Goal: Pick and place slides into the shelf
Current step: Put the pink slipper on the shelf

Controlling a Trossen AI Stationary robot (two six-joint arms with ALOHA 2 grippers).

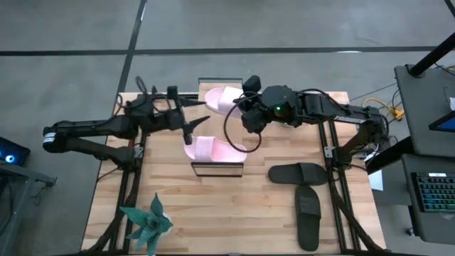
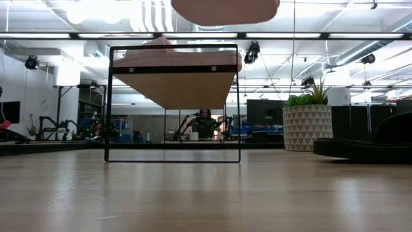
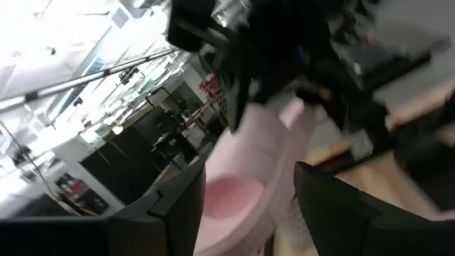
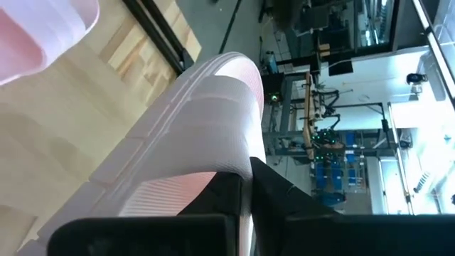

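One light pink slide [image 1: 222, 99] is lifted over the table's far middle, in my right gripper [image 1: 243, 112], which is shut on it. In the low view its sole [image 2: 225, 9] shows high above the shelf. The second pink slide [image 1: 206, 148] lies flat on the wood top of the shelf [image 1: 217, 169], a black-framed rack [image 2: 174, 90]. My left gripper [image 1: 193, 119] is open. It hovers just left of both pink slides and points at the lifted slide [image 3: 245, 185]. The two black slides [image 1: 298, 173] [image 1: 307, 216] lie soles down on the table, right of the shelf. My right gripper pinches the lifted pink slide by its wide strap [image 4: 213, 114]. One finger [image 4: 213, 199] sits on the footbed side and the other [image 4: 284, 203] on the outer side. The slide is held clear of the table and shelf.
A green paper plant [image 1: 146, 224] stands at the table's near left corner. A potted plant [image 2: 308, 122] stands at the table's far side, right of the shelf. The tabletop in front of the shelf [image 1: 213, 213] is bare wood.
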